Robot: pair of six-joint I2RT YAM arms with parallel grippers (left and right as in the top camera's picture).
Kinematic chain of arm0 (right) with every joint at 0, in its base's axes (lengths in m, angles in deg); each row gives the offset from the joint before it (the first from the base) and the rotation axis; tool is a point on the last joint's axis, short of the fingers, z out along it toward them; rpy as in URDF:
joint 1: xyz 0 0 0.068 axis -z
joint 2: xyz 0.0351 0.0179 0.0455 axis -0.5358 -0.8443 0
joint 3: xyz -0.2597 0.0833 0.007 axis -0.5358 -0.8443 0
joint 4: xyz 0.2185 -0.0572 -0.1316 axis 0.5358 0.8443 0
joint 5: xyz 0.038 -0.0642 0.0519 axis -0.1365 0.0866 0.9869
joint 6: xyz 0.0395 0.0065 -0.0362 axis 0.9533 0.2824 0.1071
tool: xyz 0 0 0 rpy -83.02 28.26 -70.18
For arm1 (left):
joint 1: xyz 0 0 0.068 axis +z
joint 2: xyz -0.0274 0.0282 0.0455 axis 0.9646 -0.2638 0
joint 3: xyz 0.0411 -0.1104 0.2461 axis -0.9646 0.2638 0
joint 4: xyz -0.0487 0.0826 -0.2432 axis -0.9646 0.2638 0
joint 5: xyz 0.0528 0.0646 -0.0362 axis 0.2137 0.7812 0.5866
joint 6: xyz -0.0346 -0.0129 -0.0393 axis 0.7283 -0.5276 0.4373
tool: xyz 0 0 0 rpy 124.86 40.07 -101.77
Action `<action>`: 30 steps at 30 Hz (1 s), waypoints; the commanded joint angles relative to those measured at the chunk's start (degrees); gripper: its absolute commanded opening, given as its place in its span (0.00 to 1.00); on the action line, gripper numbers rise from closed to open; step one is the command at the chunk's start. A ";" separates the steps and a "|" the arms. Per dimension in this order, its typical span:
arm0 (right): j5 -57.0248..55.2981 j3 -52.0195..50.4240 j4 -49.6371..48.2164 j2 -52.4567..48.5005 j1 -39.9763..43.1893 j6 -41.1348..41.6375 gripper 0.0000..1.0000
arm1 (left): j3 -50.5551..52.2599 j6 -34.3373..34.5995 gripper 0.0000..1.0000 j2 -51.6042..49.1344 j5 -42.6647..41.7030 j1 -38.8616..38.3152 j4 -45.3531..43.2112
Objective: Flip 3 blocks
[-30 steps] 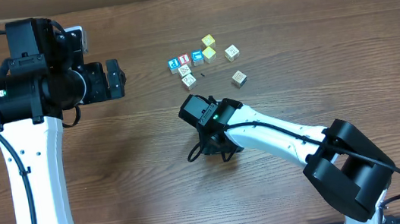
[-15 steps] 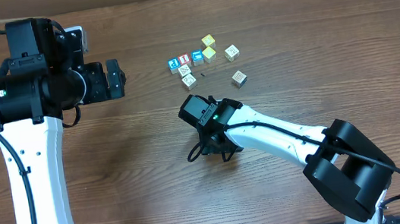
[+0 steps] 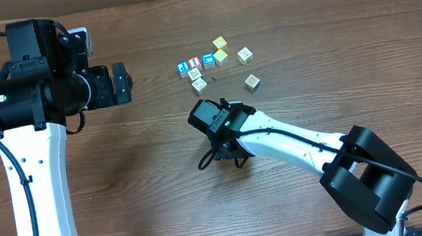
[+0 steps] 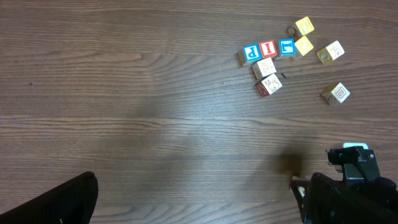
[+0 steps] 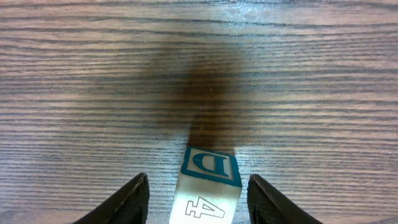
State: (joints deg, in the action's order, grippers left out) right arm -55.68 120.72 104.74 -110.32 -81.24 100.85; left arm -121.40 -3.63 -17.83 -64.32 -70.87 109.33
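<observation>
**While the D block sits between the fingers, nothing's clamped on it**

If you pull up your right wrist view, the D block (image 5: pixel 207 186) is at 6 o'clock in the frame, low against the table (image 5: pixel 74 74). Its blue D face is on the far side and a pale face with a 4 is toward the camera. Your right end effector (image 5: pixel 199 180) straddles it with the jaws partway apart. You can see a sliver of wood grain on both sides, so the fingers (image 5: pixel 134 199) aren't touching it. I honestly can't tell if the block is lying flat or tipped.

From overhead, that end effector hides the block completely. Up at about 12 o'clock from it, well apart, you've got a row of blue and red faces (image 3: pixel 195 63) and two yellow cubes (image 3: pixel 219 43). Four pale cubes (image 3: pixel 244 54) are scattered around them, and the nearest one shows a red side. Their markings are too small to read.

Your left end effector (image 3: pixel 120 82) hangs wide open with nothing in it, roughly 10 o'clock from the right one and well away from every block.
</observation>
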 commanded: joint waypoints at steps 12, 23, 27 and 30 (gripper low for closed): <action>-1.22 -0.61 -0.22 0.28 -0.70 0.22 0.48 | -1.38 0.55 1.00 0.02 0.15 -0.02 -0.24; -0.09 -2.84 -2.01 0.24 -0.70 2.16 0.40 | -1.38 0.55 1.00 0.02 0.15 -0.02 -0.24; -0.09 -2.82 -3.52 0.24 -0.70 0.42 0.40 | -1.38 0.55 1.00 0.02 0.15 -0.02 -0.24; -0.04 -2.75 -3.82 0.24 -0.70 -1.14 0.40 | -1.38 0.55 1.00 0.02 0.15 -0.02 -0.24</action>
State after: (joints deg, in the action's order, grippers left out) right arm -55.79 118.28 101.11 -110.32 -81.63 101.33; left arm -121.40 -3.65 -17.83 -64.32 -70.87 109.31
